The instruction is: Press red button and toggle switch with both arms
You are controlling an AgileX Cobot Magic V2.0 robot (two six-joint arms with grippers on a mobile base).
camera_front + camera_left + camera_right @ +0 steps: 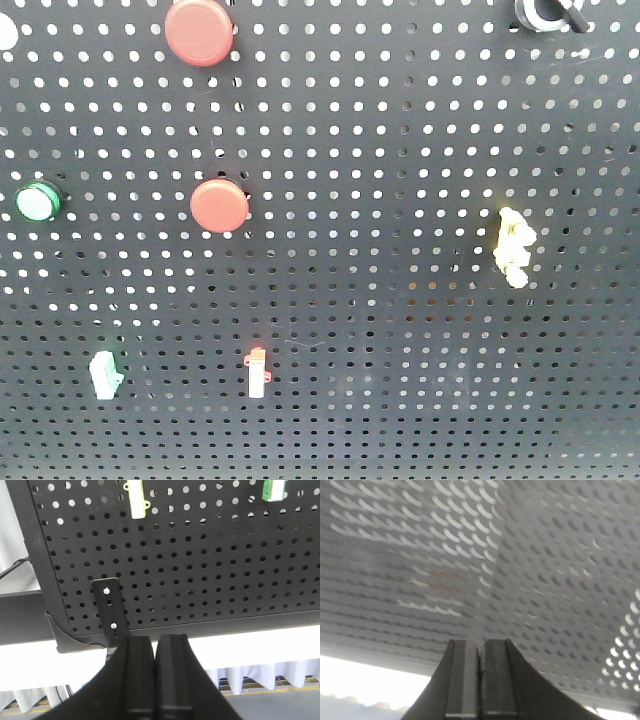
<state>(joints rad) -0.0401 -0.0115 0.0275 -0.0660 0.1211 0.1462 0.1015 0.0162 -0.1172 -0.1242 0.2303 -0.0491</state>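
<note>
While neither arm appears in the front-facing view, that view shows the black perforated panel with its fittings in place. The red button, the larger of two matte red discs, sits at the top edge left of centre, partly cropped by the frame. The smaller red button is mounted directly below it, well apart. The toggle switch sits at the top right corner, only its lower part visible: a black knob with a pale ring and a short black lever pointing right. A green round button is at the left edge, level with the smaller red one. A yellow clip hangs on the right half of the panel. Two small white rockers sit lower down, one green-tipped and one red-tipped, side by side but apart. From the left wrist, the left gripper has its fingers pressed together with no visible gap and nothing between them; it sits below the panel's lower edge, just under a black bracket with two pale screws. From the right wrist, the right gripper is likewise clenched on nothing, its fingers meeting at a thin seam, held close before the panel, which is blurred. Neither gripper touches a control.
</note>
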